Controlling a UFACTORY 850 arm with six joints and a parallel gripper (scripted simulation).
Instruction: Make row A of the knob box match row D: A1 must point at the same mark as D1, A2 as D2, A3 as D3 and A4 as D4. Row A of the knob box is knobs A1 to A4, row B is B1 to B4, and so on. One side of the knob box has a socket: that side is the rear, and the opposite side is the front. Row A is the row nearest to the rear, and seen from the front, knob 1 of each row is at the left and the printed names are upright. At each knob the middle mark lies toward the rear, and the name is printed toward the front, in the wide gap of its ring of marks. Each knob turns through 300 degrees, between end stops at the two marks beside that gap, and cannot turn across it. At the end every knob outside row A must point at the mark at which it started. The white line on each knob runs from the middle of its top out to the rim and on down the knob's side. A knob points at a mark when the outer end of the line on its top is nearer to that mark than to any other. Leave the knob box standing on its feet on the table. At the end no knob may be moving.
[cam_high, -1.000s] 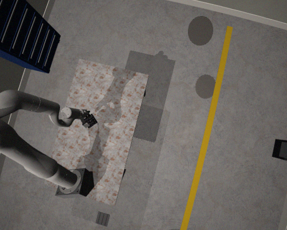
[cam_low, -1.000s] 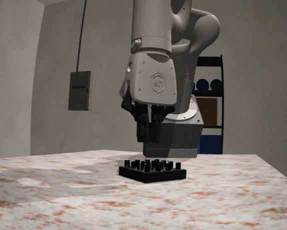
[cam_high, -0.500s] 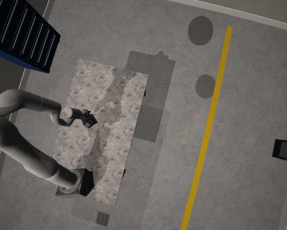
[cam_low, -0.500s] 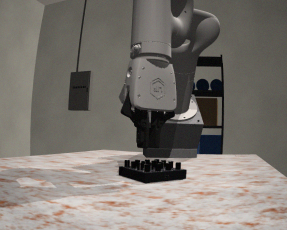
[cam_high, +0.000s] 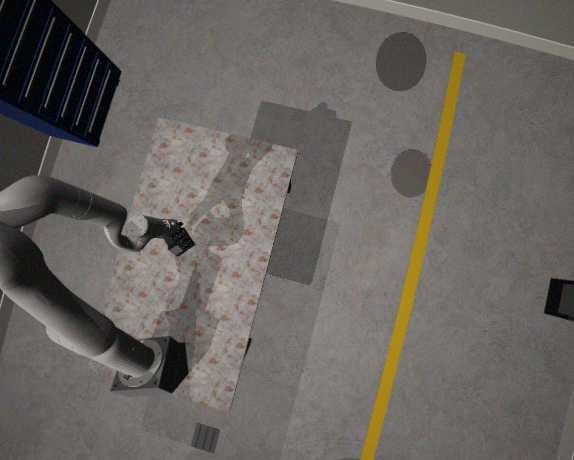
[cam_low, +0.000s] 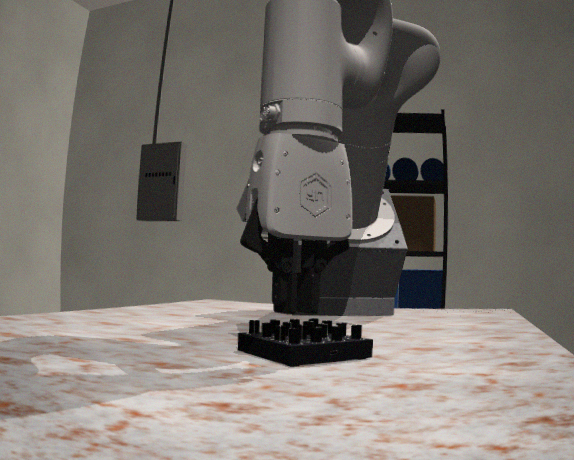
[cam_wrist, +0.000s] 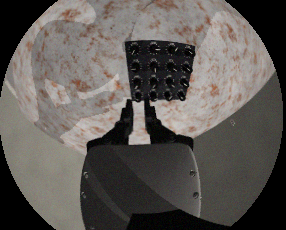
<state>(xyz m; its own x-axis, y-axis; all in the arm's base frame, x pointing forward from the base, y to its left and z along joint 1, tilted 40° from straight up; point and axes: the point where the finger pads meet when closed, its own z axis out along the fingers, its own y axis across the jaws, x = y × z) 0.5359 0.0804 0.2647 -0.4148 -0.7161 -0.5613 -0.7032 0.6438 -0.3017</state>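
Above the knob box (cam_low: 305, 347), narrow-set hand (cam_low: 296, 302) hangs empty.
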